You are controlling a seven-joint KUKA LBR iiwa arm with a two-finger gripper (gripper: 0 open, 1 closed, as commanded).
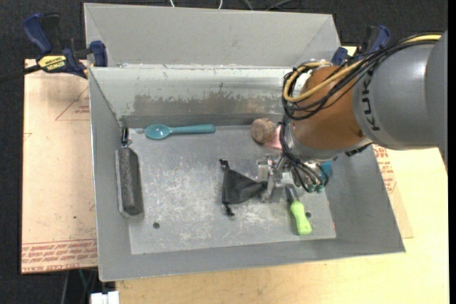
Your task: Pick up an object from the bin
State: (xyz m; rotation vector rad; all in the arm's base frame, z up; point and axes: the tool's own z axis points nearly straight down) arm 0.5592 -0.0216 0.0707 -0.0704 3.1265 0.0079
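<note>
Black crumpled piece (239, 189): dark, creased and angular, like folded cloth or plastic sheet (which one cannot be told), with a thin point sticking up at its upper left and another trailing down at its lower left.
Where it lies: on the floor of the bin (185, 213), right of the middle, apart from the walls.
Gripper (275, 181): low over the floor, right at the black piece's right-hand end and seemingly touching it.
Jaws: whether they are apart or together cannot be told, nor whether the piece sits between them.
Far left: a long dark grey bar (130, 181) lying along the left wall.
Back, left of middle: a teal spoon (178, 130) lying flat beside the back wall, bowl to the left.
Back, right of middle: a brownish round lump (263, 130), next to the arm's orange cover (324, 117).
Front right: a green marker-like stick (300, 218), just below the gripper.
Furthest right: a small blue thing (325, 170), partly under the wrist cables.
</note>
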